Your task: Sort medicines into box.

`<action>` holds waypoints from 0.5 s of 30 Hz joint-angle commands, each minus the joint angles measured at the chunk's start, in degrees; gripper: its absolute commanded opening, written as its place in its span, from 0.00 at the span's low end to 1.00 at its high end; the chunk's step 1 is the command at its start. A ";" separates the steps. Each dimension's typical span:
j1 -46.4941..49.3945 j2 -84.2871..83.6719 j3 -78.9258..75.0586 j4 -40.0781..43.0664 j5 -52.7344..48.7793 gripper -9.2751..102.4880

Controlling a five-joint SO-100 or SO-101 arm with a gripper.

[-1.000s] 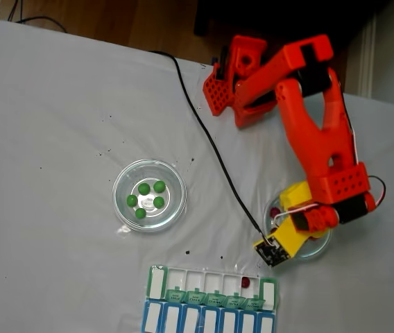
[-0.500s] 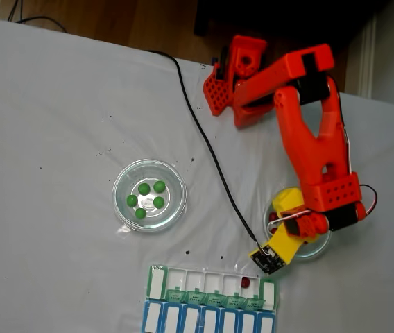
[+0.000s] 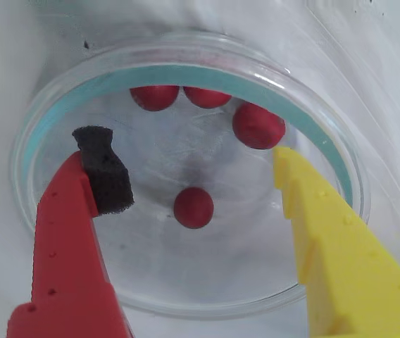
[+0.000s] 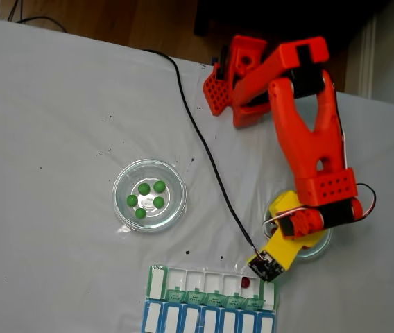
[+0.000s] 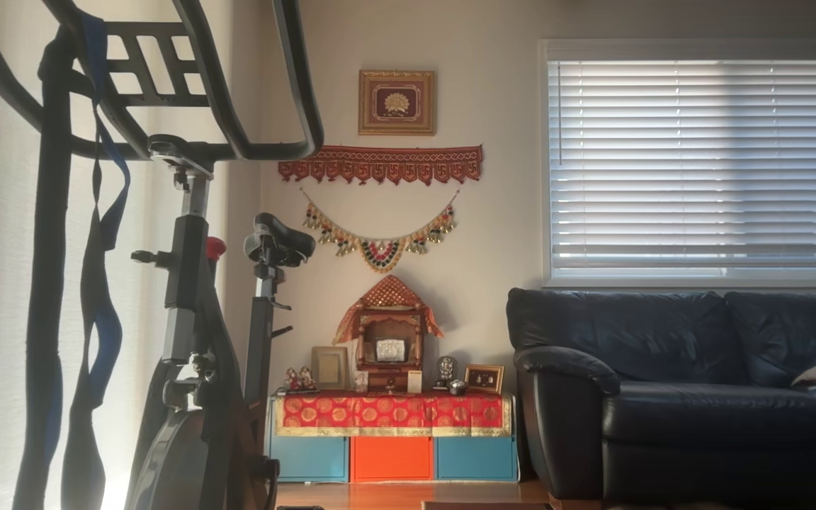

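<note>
In the wrist view my gripper (image 3: 189, 151) hangs open over a round clear dish (image 3: 186, 72). Its red finger with a black foam pad (image 3: 105, 169) is on the left and its yellow finger (image 3: 320, 218) on the right. Several dark red medicines lie in the dish. One (image 3: 193, 207) rests between the fingers, and another (image 3: 258, 125) lies just beyond the yellow tip. In the fixed view the arm's wrist (image 4: 311, 220) covers most of that dish (image 4: 320, 245). The green box (image 4: 193, 279) lies below it, lids open, with one red pill (image 4: 245, 282) in a right-hand compartment.
A second clear dish (image 4: 122, 182) with several green pills (image 4: 144, 189) stands left of centre. A blue row with white lids (image 4: 207, 320) adjoins the box at the table's near edge. A black cable (image 4: 207, 142) runs from the table's far edge to the wrist camera.
The wrist has shifted a little left and down over the right-hand dish. The pills, dishes and box have not moved.
</note>
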 commanded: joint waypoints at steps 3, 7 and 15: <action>-0.53 5.01 -0.79 -0.97 -3.16 0.40; -0.62 3.78 -0.70 -1.05 -4.57 0.41; 0.09 2.64 -1.14 0.26 -7.82 0.37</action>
